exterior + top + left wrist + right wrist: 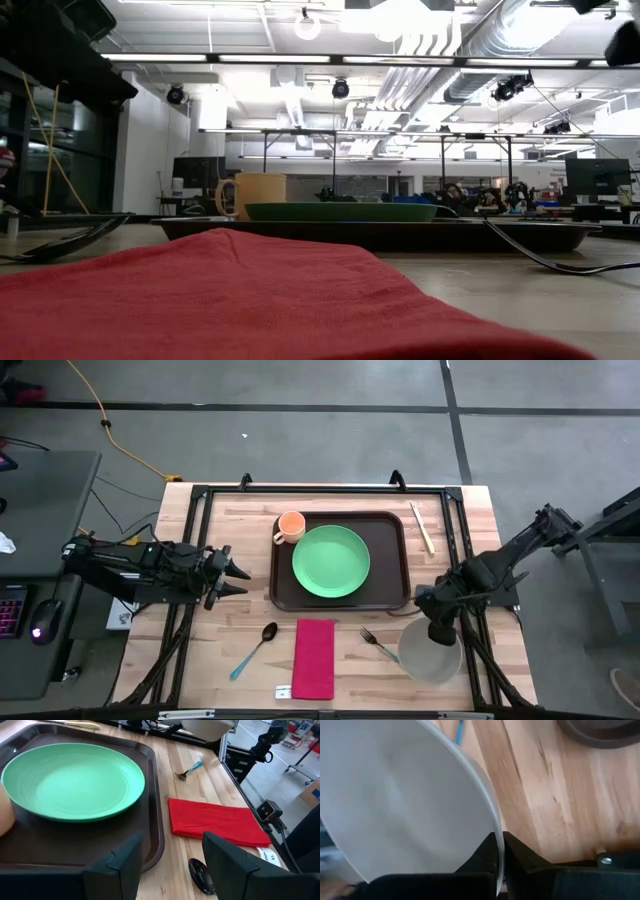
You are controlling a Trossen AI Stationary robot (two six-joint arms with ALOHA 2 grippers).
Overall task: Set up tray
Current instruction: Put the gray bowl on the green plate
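The dark brown tray (pixel 388 532) lies at the table's middle, toward the far side. It carries a green plate (pixel 331 561) and an orange cup (pixel 291 526). A white bowl (pixel 432 652) hangs at the near right, off the tray, with my right gripper (pixel 440 630) shut on its rim. My left gripper (pixel 240 580) stands open near the tray's left edge with nothing between its fingers. In the left wrist view that gripper (pixel 172 855) points over the tray's near corner (pixel 150 820). My right gripper pinches the bowl's rim (pixel 497 840) between its two fingers, one finger on each face of the thin wall. The fingers come steeply from above. The bowl (pixel 207 727) hangs tilted below them, clear of the table top.
A red napkin (pixel 314 657) lies in front of the tray, with a spoon (pixel 256 648) to its left and a blue-handled fork (pixel 378 644) to its right, close beside the bowl. A knife lies past the tray's right edge. Black frame rails border the table.
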